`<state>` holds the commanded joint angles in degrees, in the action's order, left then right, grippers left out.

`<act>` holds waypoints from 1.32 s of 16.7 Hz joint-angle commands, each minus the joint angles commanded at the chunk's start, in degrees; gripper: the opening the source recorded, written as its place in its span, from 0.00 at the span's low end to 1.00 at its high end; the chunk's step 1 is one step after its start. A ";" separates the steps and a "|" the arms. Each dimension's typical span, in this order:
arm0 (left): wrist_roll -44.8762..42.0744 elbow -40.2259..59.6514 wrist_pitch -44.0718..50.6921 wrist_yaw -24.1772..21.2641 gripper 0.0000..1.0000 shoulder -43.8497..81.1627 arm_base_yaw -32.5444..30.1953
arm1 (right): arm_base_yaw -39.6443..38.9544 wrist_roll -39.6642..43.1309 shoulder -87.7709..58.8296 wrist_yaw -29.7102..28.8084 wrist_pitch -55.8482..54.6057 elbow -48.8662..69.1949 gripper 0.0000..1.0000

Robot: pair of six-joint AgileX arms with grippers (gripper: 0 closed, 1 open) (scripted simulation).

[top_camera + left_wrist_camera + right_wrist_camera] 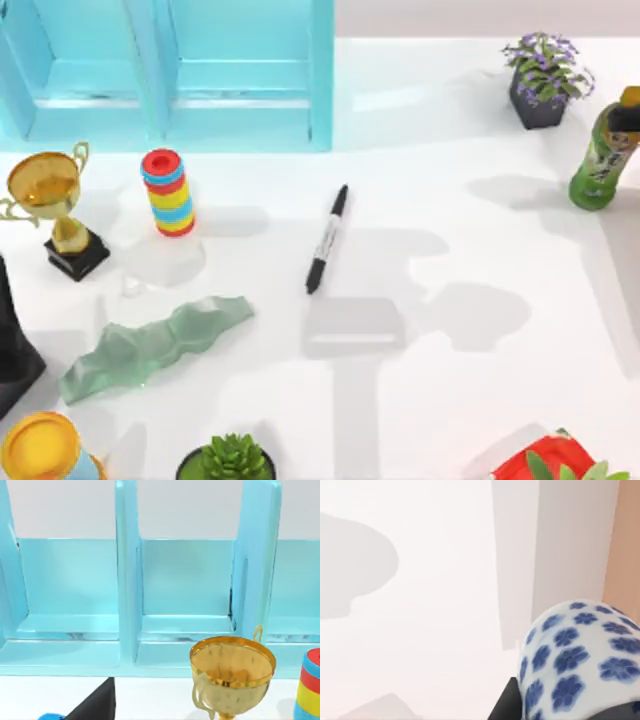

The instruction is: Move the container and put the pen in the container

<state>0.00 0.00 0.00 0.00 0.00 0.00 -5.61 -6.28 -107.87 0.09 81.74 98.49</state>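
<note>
Left arm (12, 340) parked at table's left edge — jaw state cannot be told. Pen (326, 239) lies flat at table centre, untouched. Container (577, 657) sits close against the right wrist camera — grip unconfirmed.

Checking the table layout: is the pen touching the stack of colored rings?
Apart. The top view shows bare white table between the pen and the ring stack.

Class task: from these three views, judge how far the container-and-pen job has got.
Done: nothing is finished. In hand: the container sits close against the right wrist camera, seemingly carried, though the grip itself is hidden. Left: the pen lies flat mid-table, untouched; the container must be set down and the pen put in.
</note>
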 joint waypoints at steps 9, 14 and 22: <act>0.00 0.00 0.00 0.00 1.00 0.00 0.00 | -19.88 -20.26 -13.38 -0.15 -9.05 5.36 0.00; 0.00 0.00 0.00 0.00 1.00 0.00 0.00 | -19.72 -20.29 -13.43 -0.01 -9.85 4.39 0.00; 0.00 0.00 0.00 0.00 1.00 0.00 0.00 | -19.99 -20.39 -15.04 -0.17 -18.43 -2.36 0.00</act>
<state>0.00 0.00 0.00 0.00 0.00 0.00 -25.60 -26.67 -122.91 -0.07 63.32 96.13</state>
